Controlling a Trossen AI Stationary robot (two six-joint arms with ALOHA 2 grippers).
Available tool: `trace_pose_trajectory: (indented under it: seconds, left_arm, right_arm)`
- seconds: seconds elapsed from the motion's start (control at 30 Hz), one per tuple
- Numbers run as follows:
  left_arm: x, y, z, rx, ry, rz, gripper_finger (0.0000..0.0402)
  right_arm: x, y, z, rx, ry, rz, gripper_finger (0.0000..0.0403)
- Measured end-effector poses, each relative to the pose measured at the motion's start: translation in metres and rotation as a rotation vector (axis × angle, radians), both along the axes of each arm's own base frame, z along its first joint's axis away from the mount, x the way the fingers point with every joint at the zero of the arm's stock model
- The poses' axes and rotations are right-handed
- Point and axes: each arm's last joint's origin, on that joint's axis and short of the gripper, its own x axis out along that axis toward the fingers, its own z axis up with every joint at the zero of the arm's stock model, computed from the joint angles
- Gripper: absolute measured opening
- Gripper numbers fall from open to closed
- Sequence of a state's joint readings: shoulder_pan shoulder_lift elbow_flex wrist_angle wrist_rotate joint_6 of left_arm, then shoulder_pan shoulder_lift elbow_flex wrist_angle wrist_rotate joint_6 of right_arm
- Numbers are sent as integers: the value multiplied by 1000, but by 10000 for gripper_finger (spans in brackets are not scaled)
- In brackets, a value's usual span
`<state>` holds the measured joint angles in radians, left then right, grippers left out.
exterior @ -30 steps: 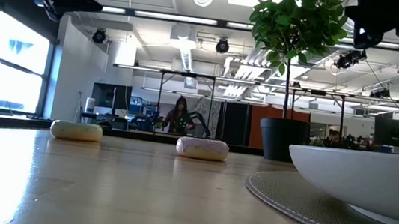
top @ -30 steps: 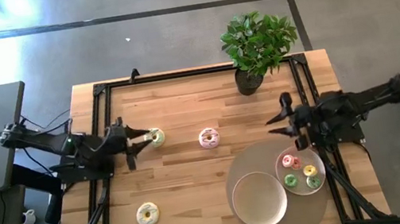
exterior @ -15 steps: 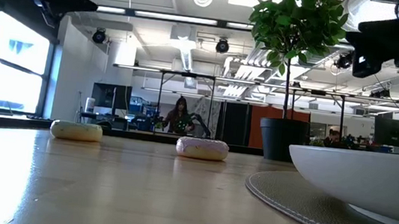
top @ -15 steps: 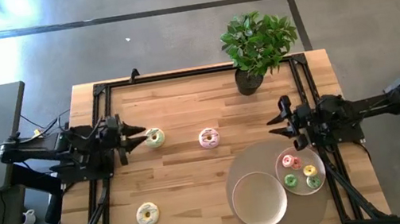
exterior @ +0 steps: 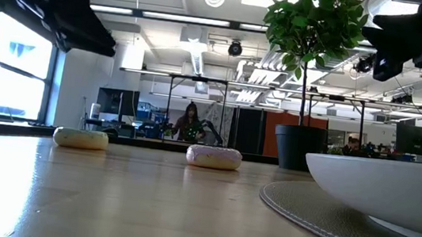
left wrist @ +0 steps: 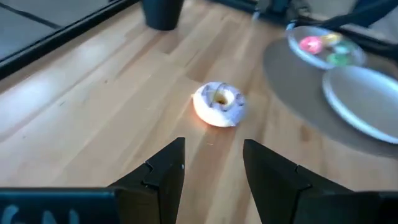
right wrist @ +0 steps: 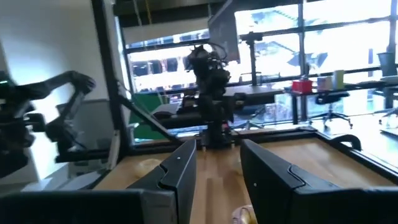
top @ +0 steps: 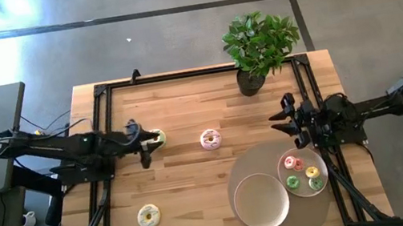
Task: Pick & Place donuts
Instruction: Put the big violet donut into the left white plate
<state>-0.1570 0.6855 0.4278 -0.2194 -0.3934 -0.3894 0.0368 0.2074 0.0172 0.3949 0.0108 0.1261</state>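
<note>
Item: my left gripper [top: 147, 142], jaws parted and empty, has advanced from the table's left edge until it hangs over the green-iced donut [top: 158, 138]. Pink donut [top: 210, 138] lies just beyond, loose; yellow donut [top: 148, 215] nearer the front edge. My right gripper [top: 287, 123], parted and empty, waits beside the small plate [top: 304, 180] holding five donuts; a grasp looks imminent.

Wood-plank table [top: 195, 175], smooth; matt beige plates [top: 262, 201].

Bright daylight, floor glare top-left, blurry wrist views.
</note>
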Motion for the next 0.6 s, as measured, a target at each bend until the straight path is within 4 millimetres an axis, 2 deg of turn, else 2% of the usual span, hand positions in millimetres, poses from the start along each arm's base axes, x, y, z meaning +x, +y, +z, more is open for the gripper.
trace_pose_trajectory:
  seconds: [0.13,0.3,0.47,0.6]
  left_arm:
    - [11,1,-4,42,0,80,160]
    - [14,2,-4,73,-14,144,160]
    - [15,2,-3,30,-38,161,160]
    - [15,2,-3,15,-45,168,160]
  right_arm:
    - [3,-1,5,-29,-18,-28,122]
    - [16,0,30,-95,56,-41,122]
    - [48,1,55,-159,220,-53,122]
    - [81,2,49,-231,375,-43,122]
